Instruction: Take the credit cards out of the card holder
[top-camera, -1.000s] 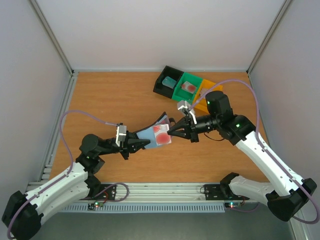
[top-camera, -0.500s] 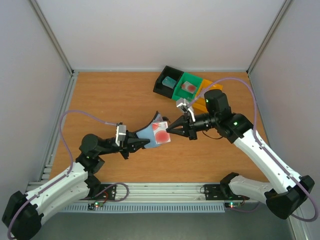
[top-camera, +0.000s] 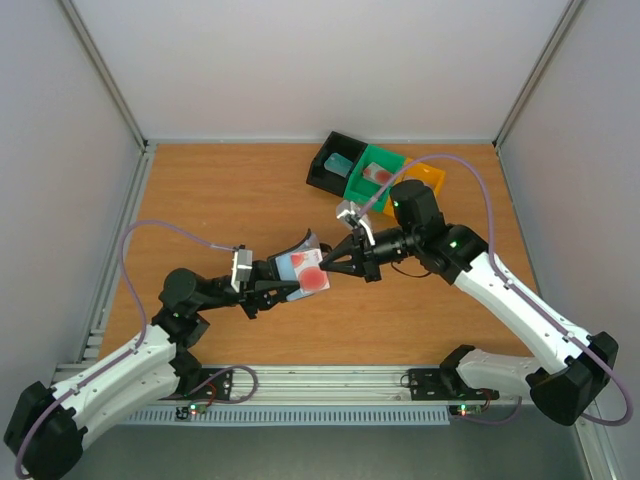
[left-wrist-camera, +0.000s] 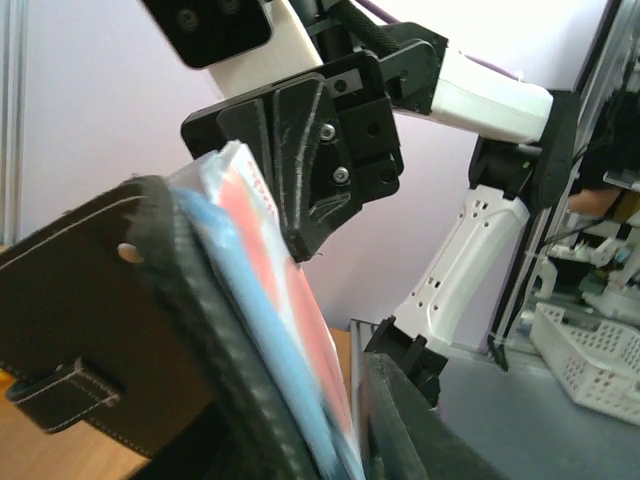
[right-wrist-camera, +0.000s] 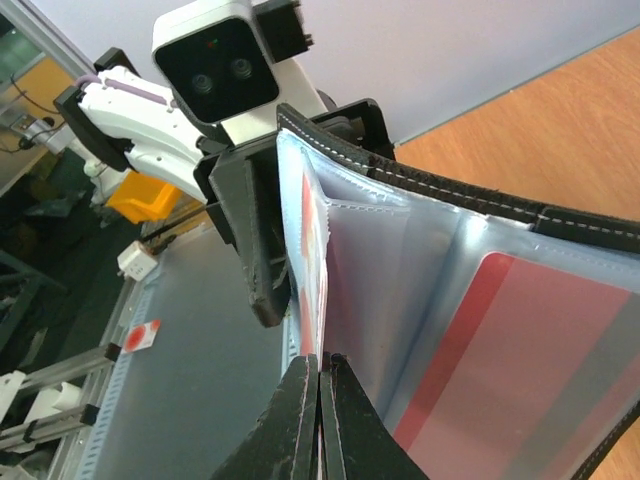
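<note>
The card holder (top-camera: 297, 261) hangs open above the table, its black cover (left-wrist-camera: 100, 330) and pale pockets (right-wrist-camera: 420, 270) showing. My left gripper (top-camera: 284, 284) stands round its lower edge with the jaws slightly parted. A thin gap shows beside the right finger (left-wrist-camera: 405, 425), and the other finger is hidden behind the cover. My right gripper (top-camera: 326, 268) is shut on the edge of a white-and-red credit card (right-wrist-camera: 312, 250) that sticks out of a pocket. Another red card (right-wrist-camera: 500, 350) sits in a clear pocket. The right gripper (right-wrist-camera: 320, 362) meets the left one nearly tip to tip.
Three trays stand at the back right: black (top-camera: 322, 172) with a teal card (top-camera: 340, 162), green (top-camera: 362, 183) with a pinkish card (top-camera: 378, 174), and orange (top-camera: 428, 177). Grey walls and a metal rail (top-camera: 118, 270) bound the wooden table (top-camera: 220, 190).
My right gripper has moved left with the card, carrying the holder closer to my left gripper. The left jaws have parted a little round the holder.
</note>
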